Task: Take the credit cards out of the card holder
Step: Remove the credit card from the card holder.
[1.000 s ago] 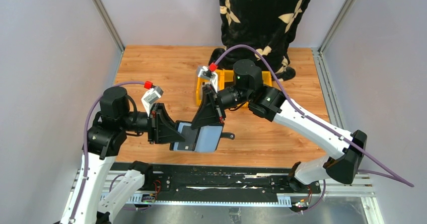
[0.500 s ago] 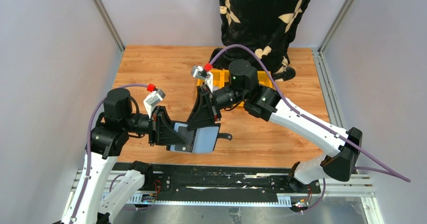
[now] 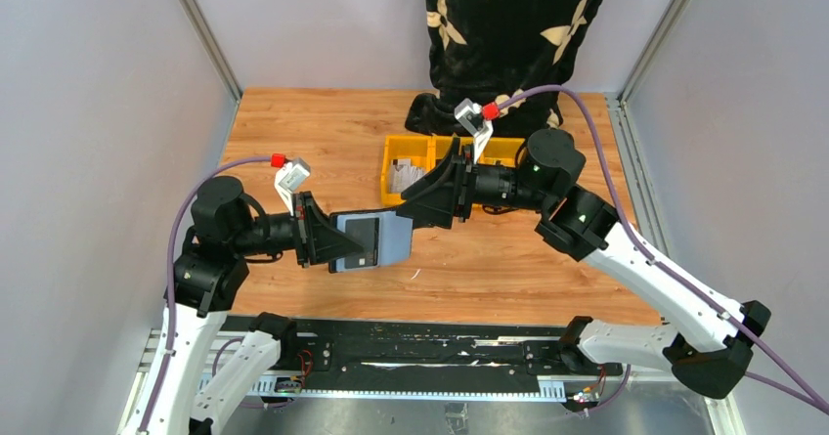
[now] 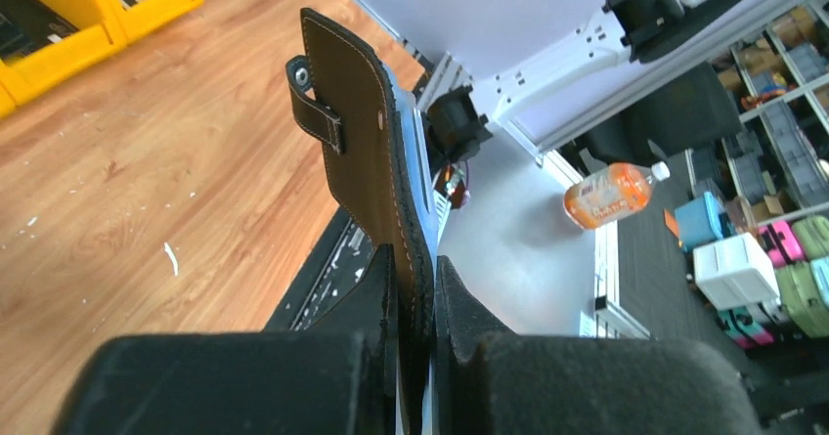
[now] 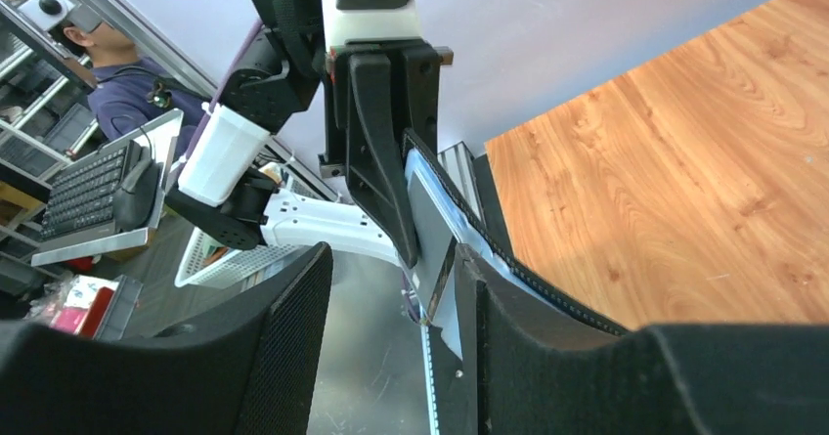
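Note:
The black card holder (image 3: 367,242) hangs above the table, held flat and folded open, its grey-blue inner sleeve (image 3: 393,239) facing up. My left gripper (image 3: 334,243) is shut on its left end. In the left wrist view the card holder (image 4: 362,142) stands edge-on between the jaws of the left gripper (image 4: 415,283), snap tab (image 4: 315,112) on the left. My right gripper (image 3: 415,207) is open at the holder's right end. In the right wrist view a thin inner panel (image 5: 442,259) lies between the jaws of the right gripper (image 5: 394,259), beside the right finger. I cannot tell the credit cards from the sleeves.
Yellow bins (image 3: 489,152) stand on the wooden table behind the right gripper, one holding pale flat items (image 3: 406,174). A dark patterned cloth hangs at the far edge. The black rail (image 3: 420,352) runs along the near edge.
The right gripper has opened, let go of the card holder and swung back to the right. The left gripper has closed tighter and carried the holder slightly up the table.

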Robot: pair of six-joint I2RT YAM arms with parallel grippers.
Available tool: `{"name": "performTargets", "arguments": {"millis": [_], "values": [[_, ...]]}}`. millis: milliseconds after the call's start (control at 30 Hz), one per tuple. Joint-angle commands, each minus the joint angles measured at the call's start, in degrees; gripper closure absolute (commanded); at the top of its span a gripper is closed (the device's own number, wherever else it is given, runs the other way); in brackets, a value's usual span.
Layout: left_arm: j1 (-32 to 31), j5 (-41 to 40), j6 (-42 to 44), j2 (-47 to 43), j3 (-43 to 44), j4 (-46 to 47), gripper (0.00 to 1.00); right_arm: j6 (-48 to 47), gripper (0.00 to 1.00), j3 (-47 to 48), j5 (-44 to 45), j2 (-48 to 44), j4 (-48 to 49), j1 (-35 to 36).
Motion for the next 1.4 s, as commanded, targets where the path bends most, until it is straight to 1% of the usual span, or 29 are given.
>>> {"name": "performTargets", "arguments": {"millis": [0,233,367,500,600,667,700,733,767,800,900,967,1033,1233,1367], "values": [[-0.09,-2.66,-6.5,-0.55,-0.35,7.33,1.0,7.15,0.49,-5.93,-2.86,0.82,6.0,0.16],[-0.09,-1.08,-7.24,-0.11,0.23,8.08,1.0,11.41,0.51,-10.34,-9.78,3.48,14.06,1.17],[-0.09,-0.69,-7.52,0.06,0.29,8.24,1.0,12.47,0.54,-10.56,-9.47,4.99,15.11,1.18],[-0.09,0.27,-8.16,0.06,-0.21,9.24,1.0,15.98,0.57,-11.0,-11.25,6.77,19.49,1.33],[-0.09,0.19,-6.9,0.12,0.01,8.27,1.0,15.7,0.59,-10.4,-12.04,7.12,19.4,1.52],[-0.09,-0.18,-5.39,0.36,0.43,6.26,1.0,13.16,0.6,-9.22,-11.37,6.41,15.53,1.59],[-0.07,-0.35,-4.61,0.55,0.63,5.55,1.0,10.6,0.6,-8.03,-10.45,5.74,11.69,1.54],[-0.09,-0.45,-3.91,0.82,0.81,4.95,1.0,8.1,0.6,-6.56,-9.07,5.14,5.55,1.57],[-0.09,-0.56,-3.39,1.01,0.89,4.47,1.0,5.17,0.59,-5.04,-7.16,4.37,2.76,1.55],[-0.08,-0.77,-3.13,1.15,0.93,4.2,1.0,2.86,0.57,-3.52,-4.71,3.64,-3.21,1.53],[-0.09,-1.21,-2.55,1.28,1.32,4.08,1.0,-0.64,0.54,-0.9,-0.88,1.1,-8.92,1.53],[-0.09,-1.15,-2.52,1.43,1.69,4.06,1.0,0.73,0.53,-1.6,-1.37,-0.03,-7.12,1.53],[-0.09,-1.12,-2.6,1.44,1.98,4.36,1.0,3.58,0.53,-3.06,-4.58,-0.07,-2.7,1.62],[-0.03,-0.06,-4.15,1.46,2.0,5.53,1.0,8.32,0.54,-5.26,-10.3,3.39,5.49,1.62],[-0.09,1.63,-4.51,1.35,1.96,6.02,1.0,8.94,0.54,-5.73,-10.96,5.09,7.4,1.64]]}}
